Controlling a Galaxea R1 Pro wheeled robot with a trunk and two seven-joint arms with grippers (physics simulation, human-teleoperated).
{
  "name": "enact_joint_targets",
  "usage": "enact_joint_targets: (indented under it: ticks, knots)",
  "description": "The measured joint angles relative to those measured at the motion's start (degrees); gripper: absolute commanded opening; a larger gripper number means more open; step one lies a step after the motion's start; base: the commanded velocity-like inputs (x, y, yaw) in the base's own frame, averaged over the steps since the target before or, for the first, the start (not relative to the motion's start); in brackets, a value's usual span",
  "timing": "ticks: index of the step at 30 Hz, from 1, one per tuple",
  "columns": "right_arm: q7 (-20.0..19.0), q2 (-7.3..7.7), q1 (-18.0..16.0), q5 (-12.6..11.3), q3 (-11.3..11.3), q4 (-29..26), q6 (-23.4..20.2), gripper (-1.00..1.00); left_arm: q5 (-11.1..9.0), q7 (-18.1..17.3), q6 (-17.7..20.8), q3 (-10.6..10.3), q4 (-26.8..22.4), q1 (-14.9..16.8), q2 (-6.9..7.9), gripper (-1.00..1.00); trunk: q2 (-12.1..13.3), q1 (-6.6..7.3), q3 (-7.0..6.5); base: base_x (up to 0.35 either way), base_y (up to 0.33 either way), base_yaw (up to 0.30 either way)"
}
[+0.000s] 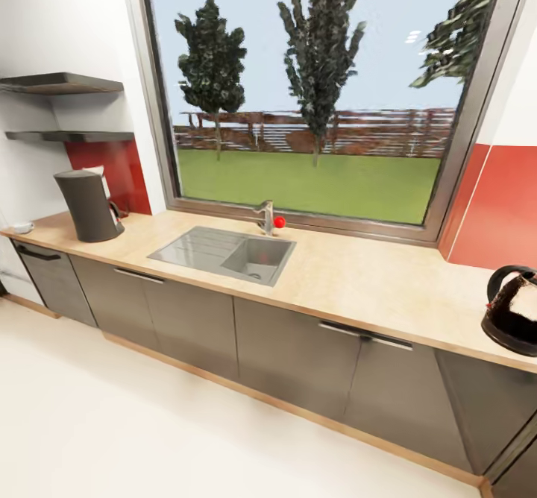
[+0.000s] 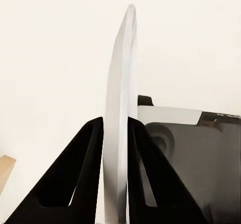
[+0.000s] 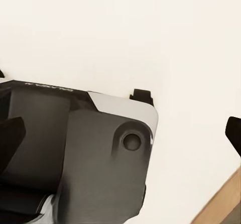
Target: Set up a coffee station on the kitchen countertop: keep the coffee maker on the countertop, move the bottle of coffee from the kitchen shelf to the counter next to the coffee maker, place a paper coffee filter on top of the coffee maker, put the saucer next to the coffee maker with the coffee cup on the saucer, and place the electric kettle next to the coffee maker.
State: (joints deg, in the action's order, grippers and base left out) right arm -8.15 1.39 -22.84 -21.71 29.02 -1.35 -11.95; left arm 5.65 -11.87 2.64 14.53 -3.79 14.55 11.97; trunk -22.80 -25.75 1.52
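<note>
Countertop (image 1: pixel 358 274) (frame-cropped kettle (image 1: pixel 513 310)), left claw (image 2: pixel 116 184) pinching saucer (image 2: pixel 120 108).

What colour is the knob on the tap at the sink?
Red. The knob shows best in the head view, beside the metal tap.

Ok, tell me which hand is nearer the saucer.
Left. The left hand grips the saucer edge-on between its fingers; the right hand hangs open, empty, away from it.

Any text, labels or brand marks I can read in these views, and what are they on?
One marking: small light lettering, upside down, on the robot's dark body panel in the right wrist view; too blurred to read.
No readable text on the coffee maker, kettle or countertop.
</note>
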Motion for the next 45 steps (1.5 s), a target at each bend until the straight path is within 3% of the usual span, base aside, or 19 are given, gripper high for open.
enact_joint_targets:
  ticks: [10,45]
  knots:
    - [-0.1,-0.76,0.0,-0.1,-0.1,0.0,0.1,1.0,0.0,0.0,-0.2,-0.2,-0.1,0.0,-0.09,-1.0,0.0,0.02,0.34,0.149,0.081,0.277]
    - [-0.1,-1.99,0.2,-0.1,-0.1,-0.1,0.1,1.0,-0.3,0.0,-0.5,-0.1,-0.1,0.0,-0.11,-1.0,0.0,0.03,1.62,0.242,0.24,0.275]
